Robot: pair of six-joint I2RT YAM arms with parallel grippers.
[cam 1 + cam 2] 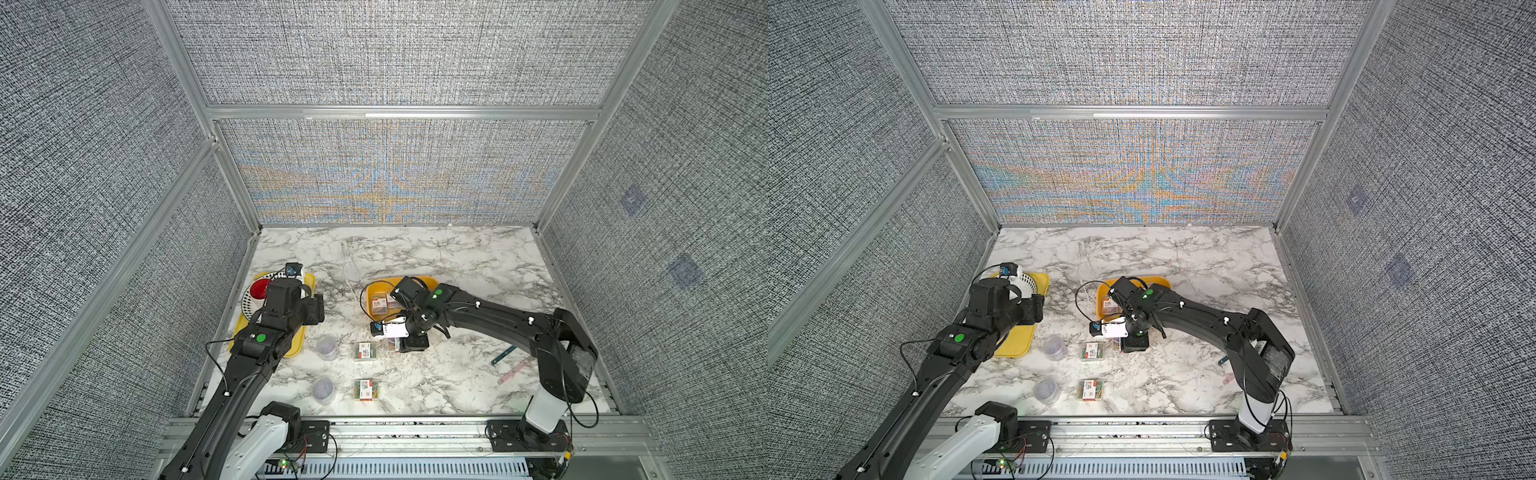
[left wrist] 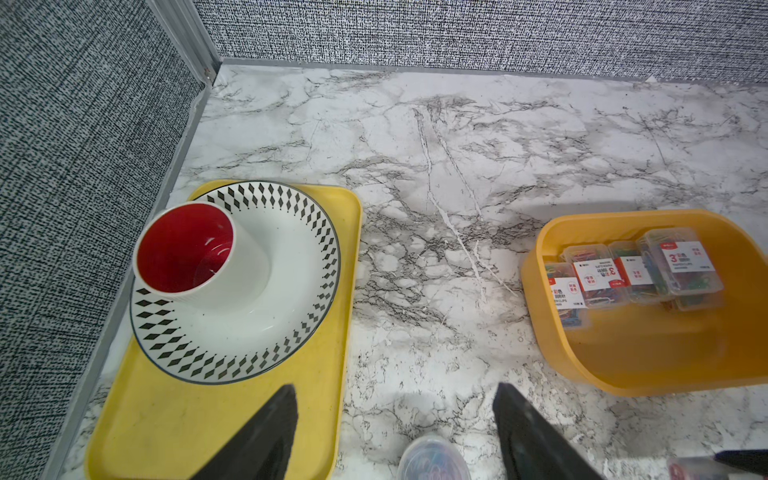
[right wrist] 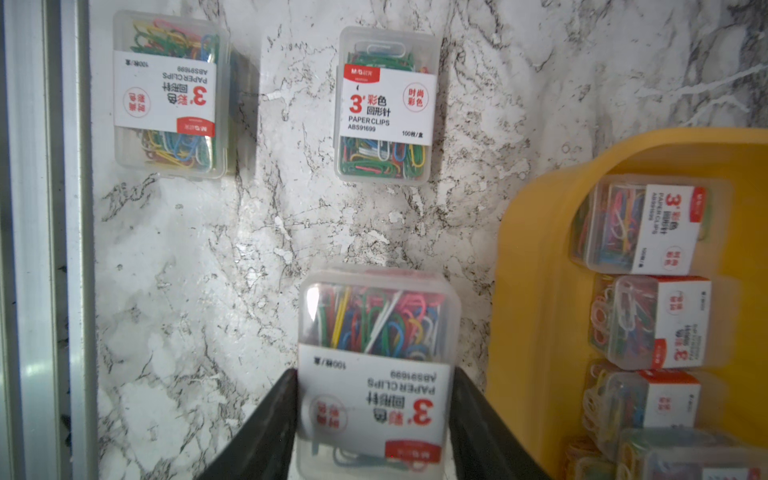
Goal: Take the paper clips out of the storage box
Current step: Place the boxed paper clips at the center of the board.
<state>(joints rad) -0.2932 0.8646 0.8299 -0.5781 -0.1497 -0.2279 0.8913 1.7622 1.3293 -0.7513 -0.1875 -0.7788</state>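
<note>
Marble table (image 1: pixel 457 257), right gripper (image 3: pixel 374 370) clamped on case (image 3: pixel 378 316) beside box (image 3: pixel 536 291), left gripper (image 2: pixel 395 386) jaws apart, empty, by tray (image 2: pixel 208 415).

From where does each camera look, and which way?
Top views: high behind the arm bases, looking down on the table; both arms show.
Left wrist: faces tray and box; open left end effector shows.
Right wrist: looks down at a case inside the right end effector.
Both wrist views show the box.
</note>
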